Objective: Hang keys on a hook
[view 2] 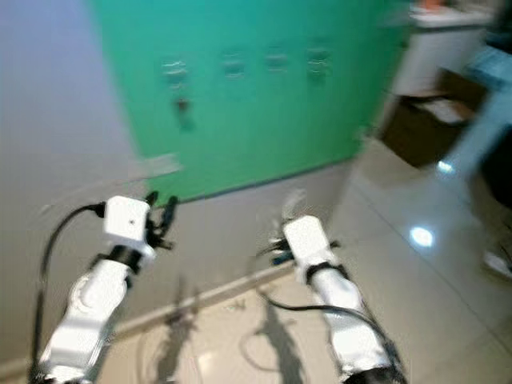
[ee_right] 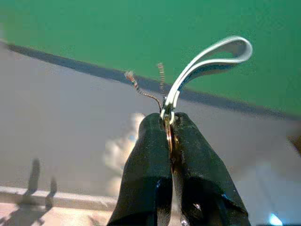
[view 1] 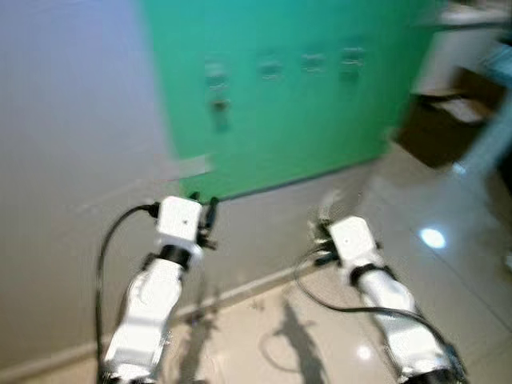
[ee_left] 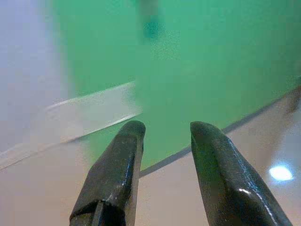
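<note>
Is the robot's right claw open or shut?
Shut. The right gripper pinches the keys' white loop between its black fingers.

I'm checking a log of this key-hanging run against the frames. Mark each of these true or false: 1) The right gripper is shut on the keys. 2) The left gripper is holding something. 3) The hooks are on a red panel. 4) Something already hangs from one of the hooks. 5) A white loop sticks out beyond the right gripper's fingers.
1) True: the right gripper is shut on the keys.
2) False: the left gripper is open with nothing between its fingers.
3) False: the hooks sit in a row on a green panel.
4) True: a small dark item, too blurred to identify, hangs below the leftmost hook.
5) True: the white loop extends past the fingertips toward the panel.
</note>
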You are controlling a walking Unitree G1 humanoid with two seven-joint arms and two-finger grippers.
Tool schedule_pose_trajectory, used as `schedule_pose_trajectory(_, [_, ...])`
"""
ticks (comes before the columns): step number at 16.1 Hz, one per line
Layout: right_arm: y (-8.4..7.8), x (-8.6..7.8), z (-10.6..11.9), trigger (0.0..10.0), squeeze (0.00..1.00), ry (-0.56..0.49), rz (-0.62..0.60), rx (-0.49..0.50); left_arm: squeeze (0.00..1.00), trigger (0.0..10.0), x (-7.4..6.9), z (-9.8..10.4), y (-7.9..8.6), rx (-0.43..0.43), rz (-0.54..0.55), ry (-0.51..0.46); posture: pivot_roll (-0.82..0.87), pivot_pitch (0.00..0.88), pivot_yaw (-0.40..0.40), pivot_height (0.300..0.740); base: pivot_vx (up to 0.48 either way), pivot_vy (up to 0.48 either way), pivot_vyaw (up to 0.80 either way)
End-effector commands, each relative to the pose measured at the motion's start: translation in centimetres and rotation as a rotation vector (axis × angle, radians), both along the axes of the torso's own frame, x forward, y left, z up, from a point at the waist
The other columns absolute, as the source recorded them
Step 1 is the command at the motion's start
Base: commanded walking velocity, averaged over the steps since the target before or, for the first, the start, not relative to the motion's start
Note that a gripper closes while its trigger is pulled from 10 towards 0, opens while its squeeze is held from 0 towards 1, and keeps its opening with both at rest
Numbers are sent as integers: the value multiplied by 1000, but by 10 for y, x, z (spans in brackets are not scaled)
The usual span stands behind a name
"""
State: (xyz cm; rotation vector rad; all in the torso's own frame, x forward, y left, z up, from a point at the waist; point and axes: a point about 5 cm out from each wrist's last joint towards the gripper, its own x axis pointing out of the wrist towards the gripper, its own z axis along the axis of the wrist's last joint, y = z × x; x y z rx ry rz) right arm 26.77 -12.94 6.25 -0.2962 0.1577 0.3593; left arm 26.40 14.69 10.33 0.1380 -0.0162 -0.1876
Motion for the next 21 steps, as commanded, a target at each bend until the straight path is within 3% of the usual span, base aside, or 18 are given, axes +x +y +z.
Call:
schedule_pose_trajectory(1, [-9, 4, 4, 10000, 0, -23, -21, -17, 0, 10000, 0, 1, -5, 17, -13, -8, -70, 6, -21, 740, 0, 0, 800])
schedule_pose_trajectory(8, [10, 11, 26, 10000, 0, -110, 44, 84, 0, 10000, 2, 3, -2, 37, 13, -22, -63, 12, -16, 740, 0, -456, 800])
schedule_pose_trajectory(19, [0, 16, 31, 10000, 0, -156, -59, 93, 0, 10000, 10, 9, 2, 82, 29, -47, -65, 12, 9, 740, 0, -479, 800])
schedule_pose_trajectory(21, [-1, 16, 35, 10000, 0, -173, -74, 122, 0, 10000, 12, 11, 4, 43, 51, -49, -65, 10, 12, 740, 0, -184, 244])
